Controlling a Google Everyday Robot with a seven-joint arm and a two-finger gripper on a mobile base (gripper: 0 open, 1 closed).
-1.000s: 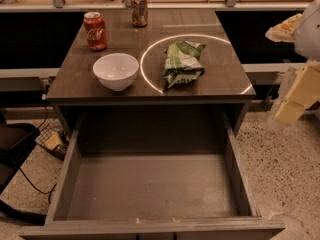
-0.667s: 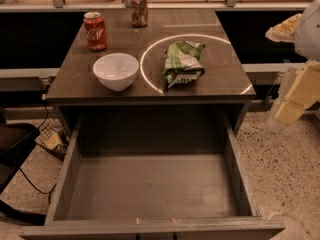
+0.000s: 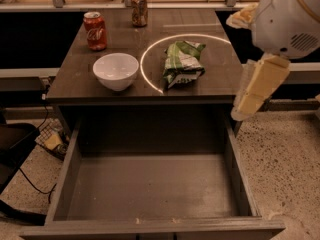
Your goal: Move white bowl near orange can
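Note:
The white bowl (image 3: 116, 70) stands upright on the dark table top (image 3: 210, 79), near its front left. The orange can (image 3: 139, 9) stands upright at the back of the table, behind and a little right of the bowl, well apart from it. My gripper (image 3: 251, 95) hangs at the right edge of the table, pointing down, above the right side of the open drawer. It is far to the right of the bowl and touches nothing.
A red cola can (image 3: 95, 30) stands just behind and left of the bowl. A green chip bag (image 3: 183, 63) lies right of the bowl inside a bright ring of light. An open empty drawer (image 3: 150, 184) juts out in front. Cables lie on the floor at left.
My arm and gripper have moved left, further into view and closer to the table's right edge. The bowl, cans and bag have not moved.

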